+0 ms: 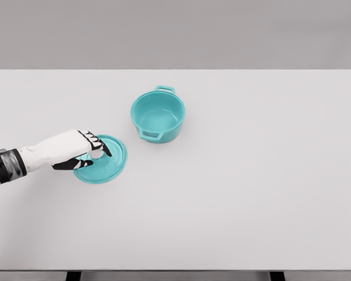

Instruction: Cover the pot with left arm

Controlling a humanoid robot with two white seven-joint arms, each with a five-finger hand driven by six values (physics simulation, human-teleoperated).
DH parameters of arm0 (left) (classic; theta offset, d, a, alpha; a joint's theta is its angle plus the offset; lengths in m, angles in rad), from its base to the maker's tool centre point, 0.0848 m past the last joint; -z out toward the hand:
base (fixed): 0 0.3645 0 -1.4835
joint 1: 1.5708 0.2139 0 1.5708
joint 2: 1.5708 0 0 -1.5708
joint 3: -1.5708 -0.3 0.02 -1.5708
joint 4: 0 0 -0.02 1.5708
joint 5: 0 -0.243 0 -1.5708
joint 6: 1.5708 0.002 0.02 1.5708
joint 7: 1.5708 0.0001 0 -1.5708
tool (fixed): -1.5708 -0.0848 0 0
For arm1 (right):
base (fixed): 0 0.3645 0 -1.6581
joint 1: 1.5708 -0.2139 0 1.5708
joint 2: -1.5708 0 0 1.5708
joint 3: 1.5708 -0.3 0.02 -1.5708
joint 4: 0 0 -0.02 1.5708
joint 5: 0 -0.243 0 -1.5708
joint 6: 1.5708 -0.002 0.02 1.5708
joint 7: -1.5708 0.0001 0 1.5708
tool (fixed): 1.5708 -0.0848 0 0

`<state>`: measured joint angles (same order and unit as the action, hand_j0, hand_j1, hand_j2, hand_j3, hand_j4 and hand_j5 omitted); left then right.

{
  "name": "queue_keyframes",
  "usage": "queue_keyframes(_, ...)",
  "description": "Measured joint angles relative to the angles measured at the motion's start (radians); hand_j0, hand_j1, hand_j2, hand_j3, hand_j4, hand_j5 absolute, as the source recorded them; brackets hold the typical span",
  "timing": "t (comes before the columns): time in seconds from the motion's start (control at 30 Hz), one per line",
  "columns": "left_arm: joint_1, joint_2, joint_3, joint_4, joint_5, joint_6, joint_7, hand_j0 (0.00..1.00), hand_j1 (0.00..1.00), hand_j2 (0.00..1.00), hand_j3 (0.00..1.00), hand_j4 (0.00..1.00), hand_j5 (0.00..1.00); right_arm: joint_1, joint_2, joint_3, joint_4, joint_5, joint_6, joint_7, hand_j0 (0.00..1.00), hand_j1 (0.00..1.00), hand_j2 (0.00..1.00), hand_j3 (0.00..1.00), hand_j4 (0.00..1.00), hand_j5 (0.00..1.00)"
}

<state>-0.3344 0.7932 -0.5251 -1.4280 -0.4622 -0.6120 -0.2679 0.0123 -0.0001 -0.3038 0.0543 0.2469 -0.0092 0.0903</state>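
A teal pot (pixel 158 116) with two side handles stands open and empty near the middle of the white table (pixel 251 187). Its teal lid (pixel 108 163) lies flat on the table to the lower left of the pot, apart from it. My left hand (pixel 93 153) reaches in from the left edge and sits over the lid's centre, its black-tipped fingers curled around the lid's knob, which shows between them and the thumb. The lid still rests on the table surface.
The white table runs across the whole view; its front edge lies along the bottom and a grey wall stands behind it.
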Motion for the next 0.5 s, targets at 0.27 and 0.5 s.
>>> queue_keyframes(0.27, 0.000, 0.000, 0.001, -0.002, 0.004, 0.000, 0.001, 0.54, 0.54, 0.54, 0.54, 0.54, 0.54, 0.000, 0.000, 0.000, 0.000, 0.000, 0.000, 0.000, 1.00, 1.00, 1.00, 1.00, 1.00, 1.00)
queue_keyframes(0.5, 0.000, 0.008, 0.001, -0.008, 0.009, 0.000, 0.001, 0.49, 0.49, 0.49, 0.49, 0.49, 0.49, 0.000, 0.000, 0.000, 0.000, 0.000, 0.000, 0.000, 1.00, 1.00, 1.00, 1.00, 1.00, 1.00)
